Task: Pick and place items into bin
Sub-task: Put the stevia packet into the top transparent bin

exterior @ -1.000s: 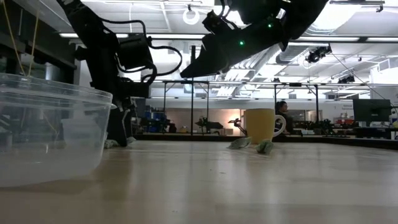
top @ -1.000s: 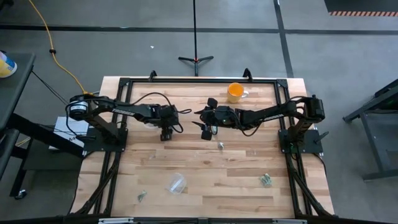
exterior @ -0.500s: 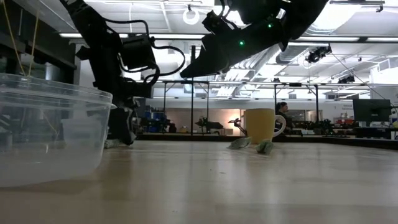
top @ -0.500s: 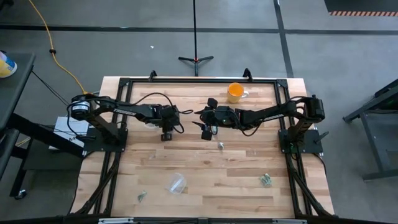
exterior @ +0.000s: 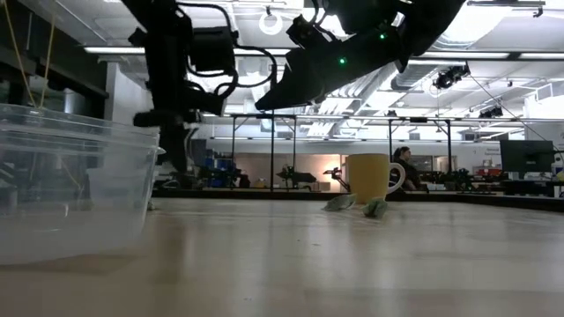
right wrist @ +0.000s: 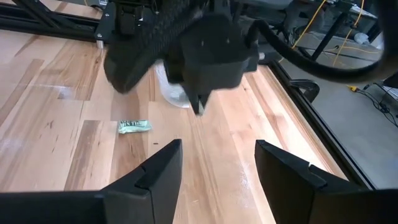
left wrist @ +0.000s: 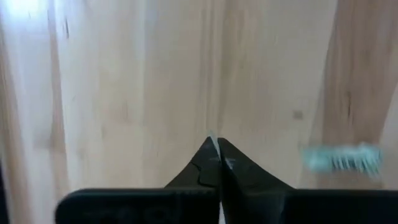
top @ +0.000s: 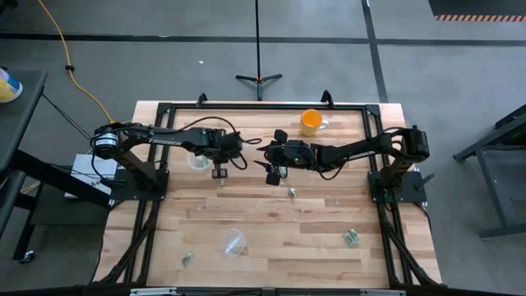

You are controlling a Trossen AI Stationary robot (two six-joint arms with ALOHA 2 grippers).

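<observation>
Tiny silvery grey-green pieces lie flat on the wooden table: one [top: 291, 191] below my right gripper, one [top: 352, 238] near the right front, one [top: 187, 258] near the left front. Another piece [right wrist: 134, 126] lies close to my left gripper [top: 219, 171] and shows beside its fingers in the left wrist view [left wrist: 342, 158]. My left gripper [left wrist: 214, 148] is shut with a thin, pale piece between its tips, and it points down above the table. My right gripper [right wrist: 217, 158] hovers open at mid-table [top: 271, 173]. The clear bin [exterior: 70, 185] stands near the front [top: 234, 242].
An orange mug [top: 311, 122] stands at the far edge, right of centre. A small clear thing [top: 197, 160] sits on the table just left of my left gripper. A black frame rail [top: 263, 105] runs around the table. Bare wood lies between the bin and the right-front piece.
My left gripper has risen off the table, where its tips were a second ago, and has drifted slightly toward the far edge. Its fingers have stayed pointing down. My right arm has kept still.
</observation>
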